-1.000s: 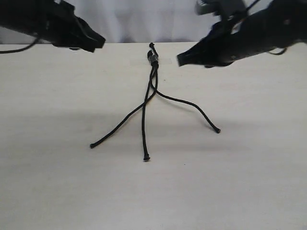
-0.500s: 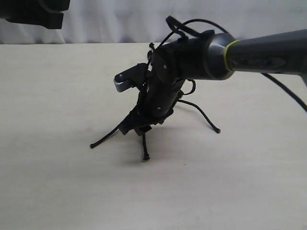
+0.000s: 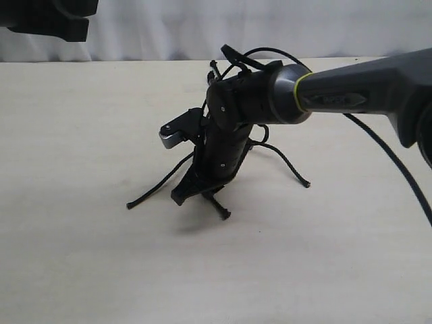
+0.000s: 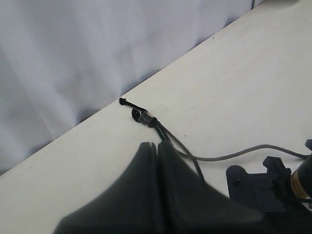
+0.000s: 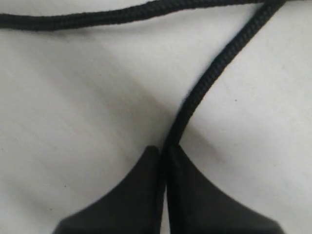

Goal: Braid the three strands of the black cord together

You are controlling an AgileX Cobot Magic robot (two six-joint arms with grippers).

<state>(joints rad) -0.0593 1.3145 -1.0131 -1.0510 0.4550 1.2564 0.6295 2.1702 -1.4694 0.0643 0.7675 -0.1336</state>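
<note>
Black cord (image 3: 213, 65) on the table (image 3: 81, 270): my right arm hides the stretch just past its knot (image 4: 146, 118). I count three strands (image 3: 291, 167) from that knot; two lie free, one is pinched in the right gripper (image 5: 163, 152). Left gripper (image 4: 157, 146), pressed together and empty, hangs away from the knot.
</note>
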